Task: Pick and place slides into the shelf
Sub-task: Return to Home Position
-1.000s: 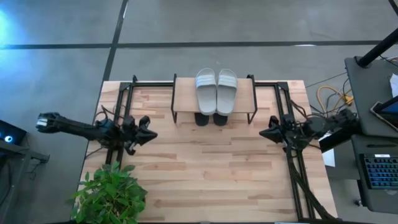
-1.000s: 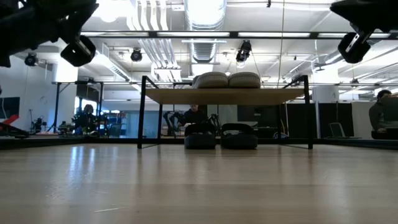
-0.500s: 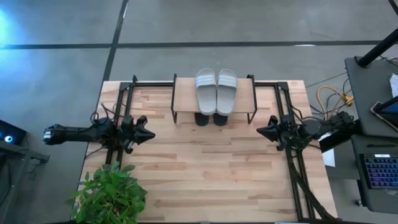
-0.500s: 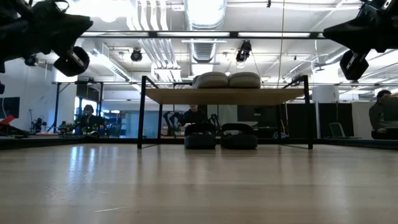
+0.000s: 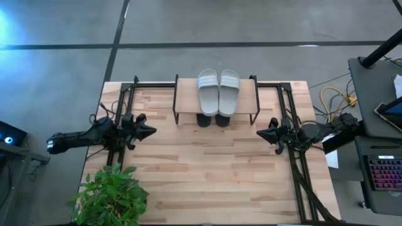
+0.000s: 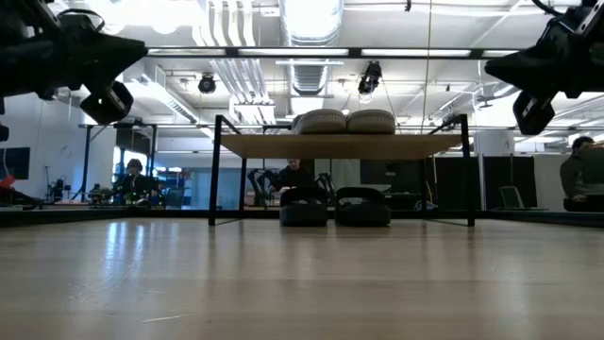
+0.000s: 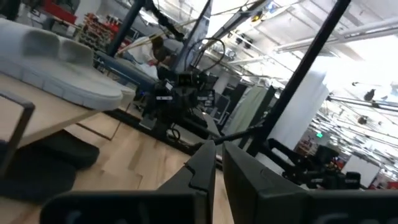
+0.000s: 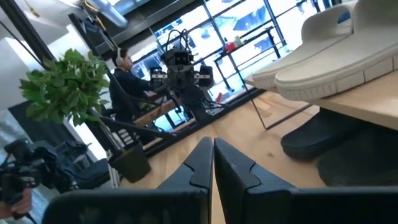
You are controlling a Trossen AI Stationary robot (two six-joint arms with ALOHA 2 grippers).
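Observation:
The shelf point(image 5: 187, 99) stands at the table's far middle. The light grey pair of slides point(image 5: 218, 91) lies sole-down on its plank top, seen also as the grey pair point(image 6: 344, 121) in the low view. The black pair point(image 6: 336, 208) rests on the tabletop under the plank, only its heel ends point(image 5: 212, 120) showing from above. My left gripper point(image 5: 151, 131) hovers shut above the table's left side, pointing right. My right gripper point(image 5: 259, 134) hovers shut at the right side, pointing left. Both hold nothing.
A potted plant point(image 5: 113, 194) stands at the table's near left corner. Black metal frames point(image 5: 119, 107) run along both table sides. A desk with a keyboard point(image 5: 384, 172) and cables lies beyond the right edge. People sit in the room behind point(image 6: 132, 175).
Both arms have dropped slightly lower in the low view. The left arm has swung its rear end toward the near edge, with its gripper moving slightly toward the far edge. The right gripper has crept a little toward the table's left.

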